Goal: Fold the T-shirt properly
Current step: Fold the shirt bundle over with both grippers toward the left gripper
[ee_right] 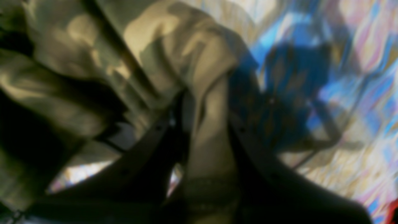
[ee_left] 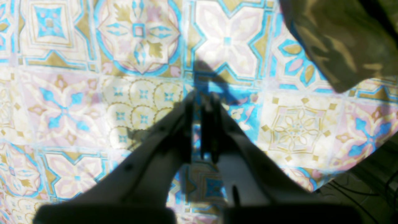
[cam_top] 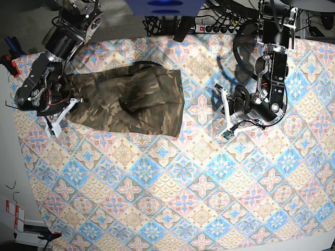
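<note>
Right hand (ee_right: 205, 124) grips rumpled camouflage T-shirt (cam_top: 131, 102); left hand (ee_left: 202, 124) closed, empty.

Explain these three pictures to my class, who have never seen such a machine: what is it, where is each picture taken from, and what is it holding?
It is a robot with two arms. The base picture looks down on a table with a patterned tablecloth. On it lies a camouflage T-shirt. The other two pictures come from cameras on the wrists. The right hand is shut on a fold of the T-shirt. The left hand is shut, holds nothing and hangs over bare tablecloth beside the shirt.
</note>
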Controlling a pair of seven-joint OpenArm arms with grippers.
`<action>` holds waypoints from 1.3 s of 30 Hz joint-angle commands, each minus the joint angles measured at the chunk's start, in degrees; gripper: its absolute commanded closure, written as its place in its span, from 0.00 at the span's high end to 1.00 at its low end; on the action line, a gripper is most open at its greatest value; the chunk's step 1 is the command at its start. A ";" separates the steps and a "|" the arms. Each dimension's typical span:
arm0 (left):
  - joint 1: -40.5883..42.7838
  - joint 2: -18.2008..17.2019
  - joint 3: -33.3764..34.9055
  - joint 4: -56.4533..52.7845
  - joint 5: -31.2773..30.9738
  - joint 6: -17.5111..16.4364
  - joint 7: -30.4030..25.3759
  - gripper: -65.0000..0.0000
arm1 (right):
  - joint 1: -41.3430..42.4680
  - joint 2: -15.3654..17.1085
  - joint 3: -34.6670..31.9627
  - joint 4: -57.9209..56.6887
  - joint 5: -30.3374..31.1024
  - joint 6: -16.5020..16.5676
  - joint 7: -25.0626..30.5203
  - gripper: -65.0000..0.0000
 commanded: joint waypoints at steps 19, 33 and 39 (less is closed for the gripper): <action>-6.72 5.70 12.88 -16.19 -0.28 0.16 -5.87 0.00 | -3.70 1.02 -16.38 15.33 1.00 0.12 0.47 0.01; -10.41 12.11 15.43 -29.64 -0.37 0.16 -10.88 0.00 | -3.70 1.02 -29.75 22.62 1.00 0.12 0.47 0.01; -10.50 12.20 15.43 -36.06 -0.90 0.16 -17.30 0.00 | -3.79 1.29 -41.70 22.62 1.00 0.12 0.47 0.01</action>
